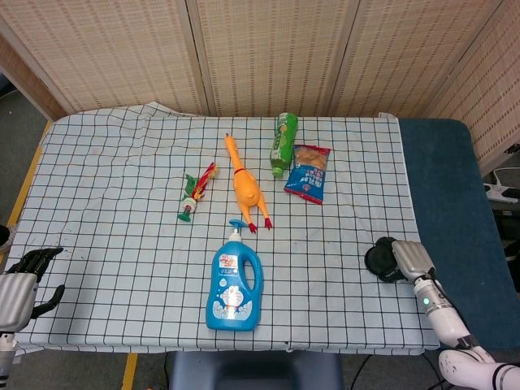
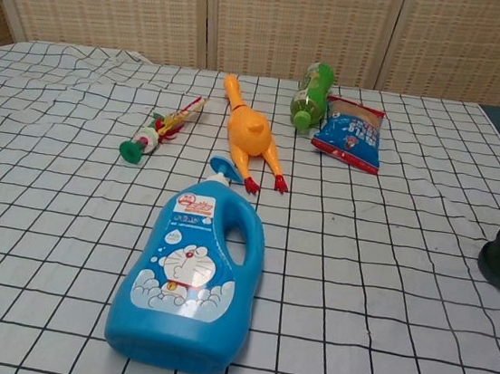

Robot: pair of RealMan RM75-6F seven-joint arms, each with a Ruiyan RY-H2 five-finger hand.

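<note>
Black disc (image 1: 377, 258) sits at the right edge of the checked surface (image 1: 122, 219), under the right hand (image 1: 410, 260), whose dark fingers (image 1: 388, 246) curl around its sides; whether they grip it cannot be told. Left hand (image 1: 18, 286) hangs off the near left corner, fingers apart and holding nothing. Blue detergent bottle (image 1: 235, 282) lies well apart, mid-surface.
</note>
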